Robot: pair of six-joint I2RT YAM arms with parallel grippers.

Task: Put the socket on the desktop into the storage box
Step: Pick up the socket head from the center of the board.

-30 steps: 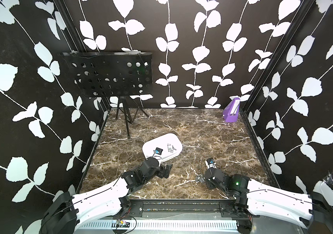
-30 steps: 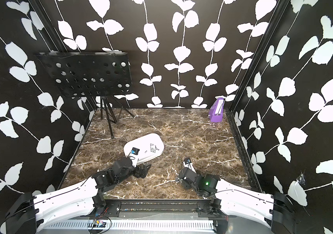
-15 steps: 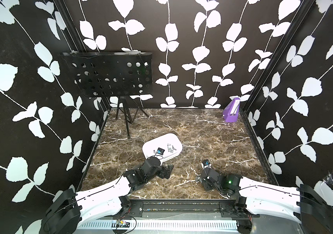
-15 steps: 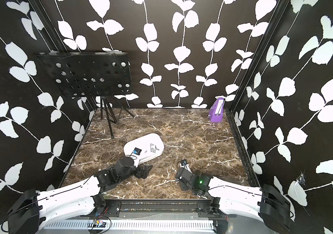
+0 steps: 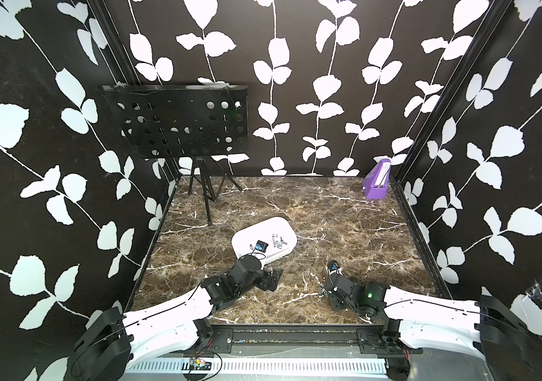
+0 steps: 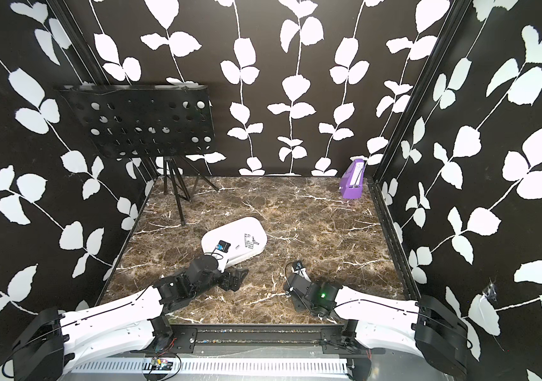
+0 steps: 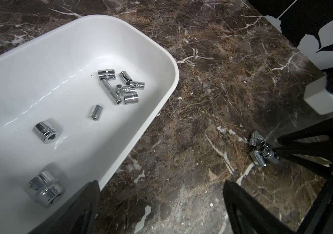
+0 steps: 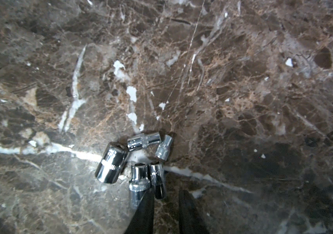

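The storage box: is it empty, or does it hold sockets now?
Not empty. In the left wrist view, several chrome sockets lie inside the storage box; other sockets lie outside on the table.

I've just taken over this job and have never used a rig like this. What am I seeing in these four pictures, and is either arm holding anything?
You have a white left arm and right arm, each ending in two black fingers. Both top views look down on the whole marble table. The other two pictures come from cameras on the wrists, looking past the fingers. The white box mid-table holds several sockets. Five loose sockets lie bunched on the table before the right gripper. Its fingers stand narrowly apart at one small socket's end, not gripping it yet. The left gripper is wide open and empty, near the box. A purple box and black stand sit at the back.
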